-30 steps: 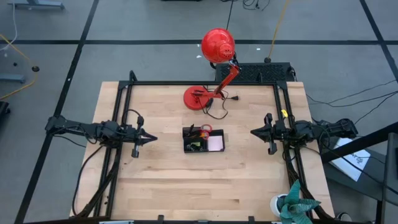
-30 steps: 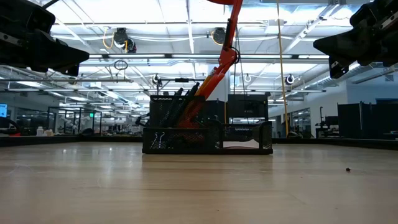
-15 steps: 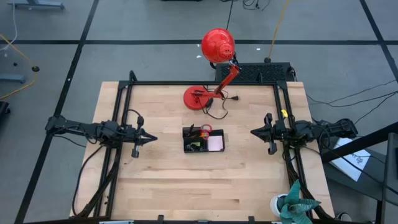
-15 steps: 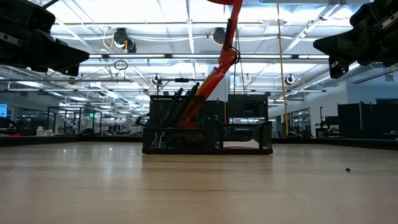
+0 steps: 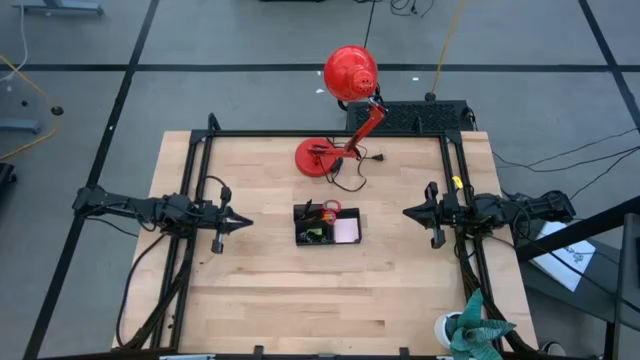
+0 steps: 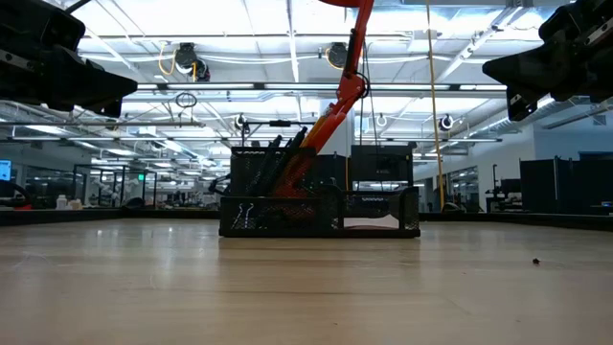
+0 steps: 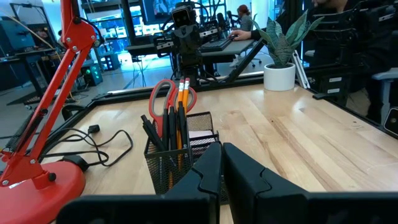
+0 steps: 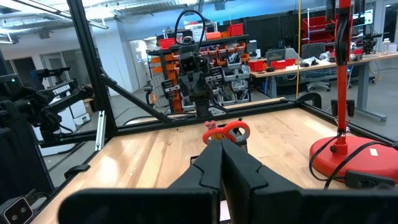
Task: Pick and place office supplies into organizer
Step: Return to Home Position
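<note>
The left gripper (image 5: pixel 246 223) sits at the table's (image 5: pixel 250 300) 9 o'clock side, fingers pressed together with nothing between them, as the left wrist view shows. On a clock laid over the high view, with 12 at the lamp (image 5: pixel 318 158), its tips point to 3 o'clock, straight at the organizer (image 5: pixel 330 243), and are well clear of it. The right gripper (image 5: pixel 405 212) mirrors it from the 3 o'clock side. It is likewise closed and empty, with its tips pointing to 9 o'clock and the organizer a shade toward 8.

The organizer stands near the table's centre, with its long axis on the 9–3 line that joins the two grippers. Its tall section is at the 9 o'clock end, facing the left arm, and holds the scissors (image 7: pixel 163 93), pencils (image 7: pixel 184 99) and pens (image 7: pixel 152 130) upright. Its low section is at the 3 o'clock end, facing the right arm, and carries the pink pad (image 5: pixel 347 231). Clips (image 6: pixel 241 218) show through the front mesh in the low view.

The organizer lies about midway between the tips, and I cannot call either arm nearer. No supply shows loose on the wood in the high view, so the sorting looks finished. The coming move probably needs no reach, only the arms parked at their own sides, away from the organizer.
</note>
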Motion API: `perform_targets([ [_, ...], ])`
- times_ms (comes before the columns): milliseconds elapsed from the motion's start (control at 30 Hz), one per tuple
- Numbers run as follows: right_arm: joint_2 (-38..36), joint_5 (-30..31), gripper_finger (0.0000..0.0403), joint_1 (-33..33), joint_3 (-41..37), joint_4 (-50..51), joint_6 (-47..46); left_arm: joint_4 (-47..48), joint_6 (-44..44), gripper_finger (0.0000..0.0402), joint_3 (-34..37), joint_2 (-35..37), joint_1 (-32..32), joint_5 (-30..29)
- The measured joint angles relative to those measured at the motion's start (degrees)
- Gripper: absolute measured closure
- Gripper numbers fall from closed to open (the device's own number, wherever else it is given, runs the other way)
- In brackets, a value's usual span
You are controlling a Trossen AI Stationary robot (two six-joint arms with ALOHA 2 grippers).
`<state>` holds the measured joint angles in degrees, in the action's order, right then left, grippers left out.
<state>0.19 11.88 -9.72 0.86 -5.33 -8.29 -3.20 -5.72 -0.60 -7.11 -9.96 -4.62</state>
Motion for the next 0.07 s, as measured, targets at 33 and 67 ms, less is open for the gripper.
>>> perform_targets([
  [33, 0.00, 0.00, 0.0403, -0.02, -0.01, -0.01, 0.00, 0.00, 0.00, 0.0378, 0.00, 0.00, 0.00, 0.00],
  [67, 0.00, 0.00, 0.0403, 0.00, 0.00, -0.01, -0.02, 0.01, 0.00, 0.0378, 0.00, 0.00, 0.01, 0.00],
])
